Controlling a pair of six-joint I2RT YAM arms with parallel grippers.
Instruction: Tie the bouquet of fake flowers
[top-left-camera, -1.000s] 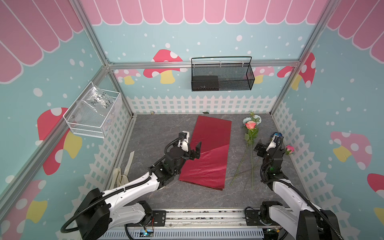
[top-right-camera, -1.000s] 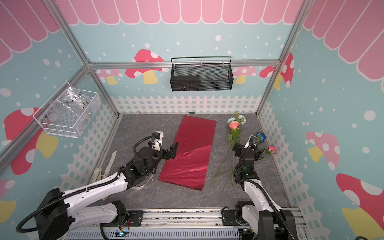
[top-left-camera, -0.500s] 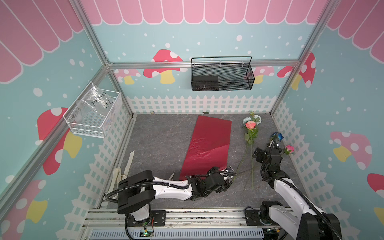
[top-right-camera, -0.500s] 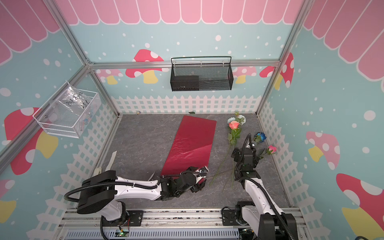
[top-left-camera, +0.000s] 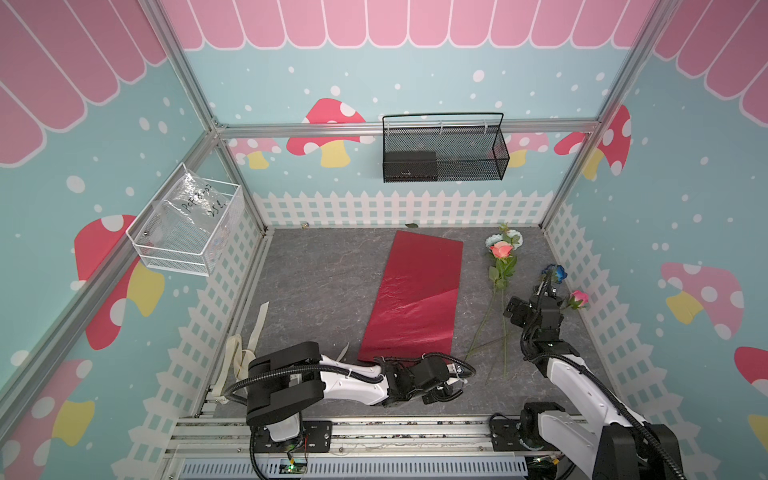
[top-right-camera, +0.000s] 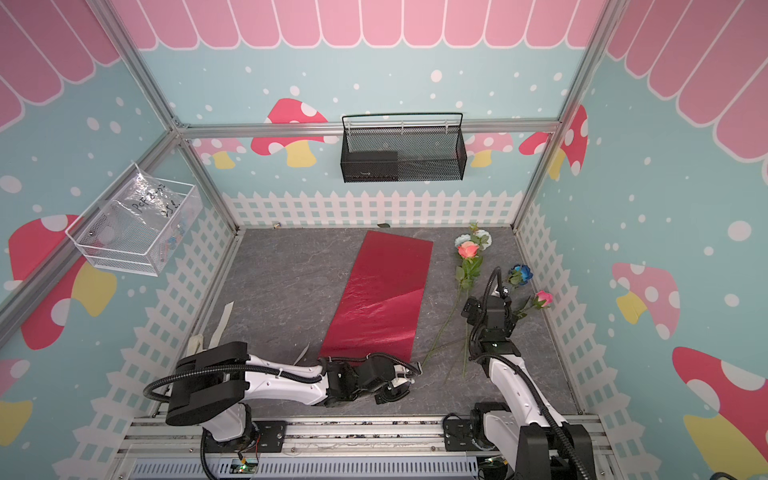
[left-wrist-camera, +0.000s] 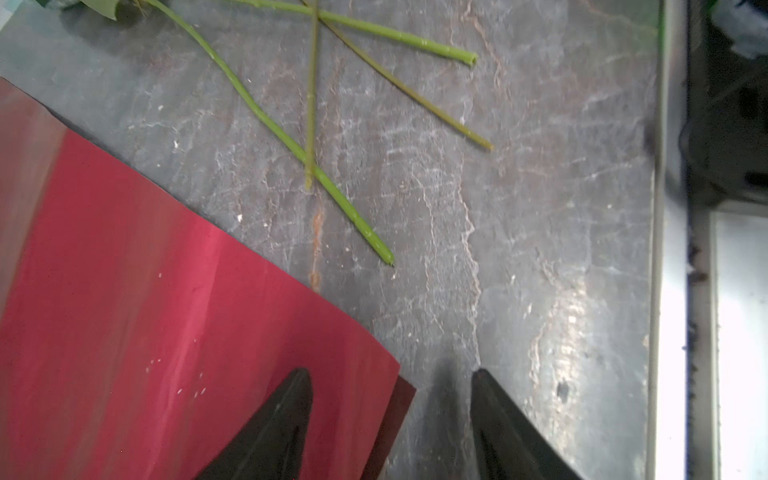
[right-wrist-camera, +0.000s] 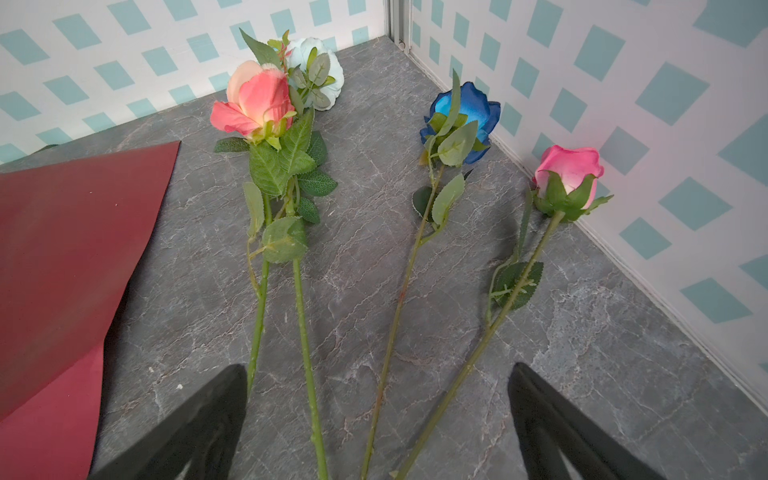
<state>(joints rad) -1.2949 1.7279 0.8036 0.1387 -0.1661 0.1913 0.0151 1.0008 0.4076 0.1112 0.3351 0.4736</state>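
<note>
Four green-stemmed fake flowers (right-wrist-camera: 253, 104) are laid on grey counter (top-left-camera: 324, 291) beside shiny red wrapping paper (top-left-camera: 415, 291). Light, springy stems (left-wrist-camera: 353, 217) judged best gripped low. Spread: left gripper (left-wrist-camera: 390, 370) astride paper corner, right gripper (right-wrist-camera: 378, 365) over stems.

The left arm reaches low and sideways, left gripper (left-wrist-camera: 390, 374) jaws partly parted; the right arm stands elbow-bent, right gripper (right-wrist-camera: 378, 368) jaws spread wide.

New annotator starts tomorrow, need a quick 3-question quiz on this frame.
1. True or false: the red wrapping paper is wrapped round the flowers.
2. The right gripper is: A open, B shut on a flower, C out of view.
3. What does the left gripper straddle?
Key: 1 false; 2 A; 3 a corner of the red wrapping paper.
</note>
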